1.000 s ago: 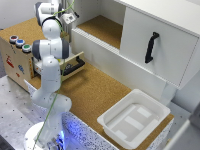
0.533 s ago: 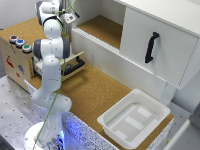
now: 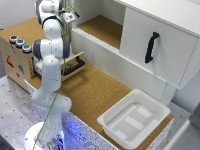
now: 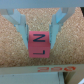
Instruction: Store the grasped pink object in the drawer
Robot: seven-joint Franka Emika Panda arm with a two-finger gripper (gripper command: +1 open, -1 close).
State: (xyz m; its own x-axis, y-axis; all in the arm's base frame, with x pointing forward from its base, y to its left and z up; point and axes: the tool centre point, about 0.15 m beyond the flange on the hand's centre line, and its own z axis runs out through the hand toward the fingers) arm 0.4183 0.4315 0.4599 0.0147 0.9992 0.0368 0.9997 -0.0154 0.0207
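Observation:
In the wrist view my gripper [image 4: 39, 40] is shut on a pink cube [image 4: 39, 45] with black markings, its blue fingers [image 4: 20, 25] pressing both sides, above a cork surface. In the exterior view the hand [image 3: 68, 17] is high at the top, above the wooden box [image 3: 15, 60]; the fingers and the cube cannot be made out there. The small plywood drawer [image 3: 70, 61] with its black bar handle [image 3: 75, 65] stands pulled open from the box, partly hidden behind my arm.
A white plastic tub [image 3: 132, 117] sits on the cork table [image 3: 90, 92] at the exterior view's right. A large white cabinet door with black handle [image 3: 151, 47] stands behind it beside a cork-lined shelf [image 3: 102, 27]. Coloured buttons [image 3: 19, 43] sit on the box top.

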